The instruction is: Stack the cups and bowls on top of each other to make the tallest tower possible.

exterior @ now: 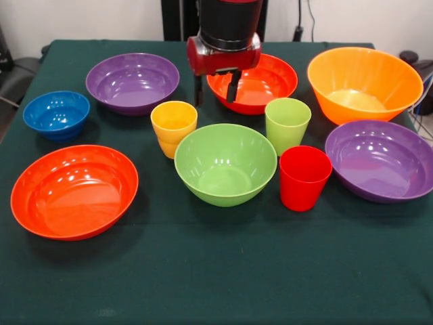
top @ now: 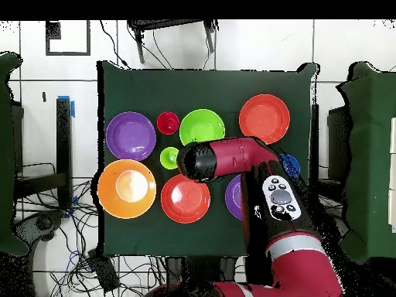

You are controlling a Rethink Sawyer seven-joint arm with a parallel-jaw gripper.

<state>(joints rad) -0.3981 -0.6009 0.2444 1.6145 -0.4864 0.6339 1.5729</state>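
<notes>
Gleaming cups (exterior: 287, 125) and bowls (exterior: 226, 164) on green cloth, empty hand (exterior: 216, 88) parted above.

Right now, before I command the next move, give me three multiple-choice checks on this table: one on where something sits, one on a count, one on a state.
1. In the front view, what stands between the yellow cups and the red cup?
A. the small blue bowl
B. the green bowl
C. the large orange bowl

2. How many cups are on the table?
A. two
B. three
C. four

3. What is the state of the stacking?
A. nothing stacked, every piece stands alone
B. two cups nested
C. a cup sits inside a bowl

Answers:
1 B: the green bowl sits between them.
2 C: two yellow, one red and one light green cup.
3 B: the two yellow cups are nested on the green cloth, and the gripper hangs empty with its fingers apart.
</notes>
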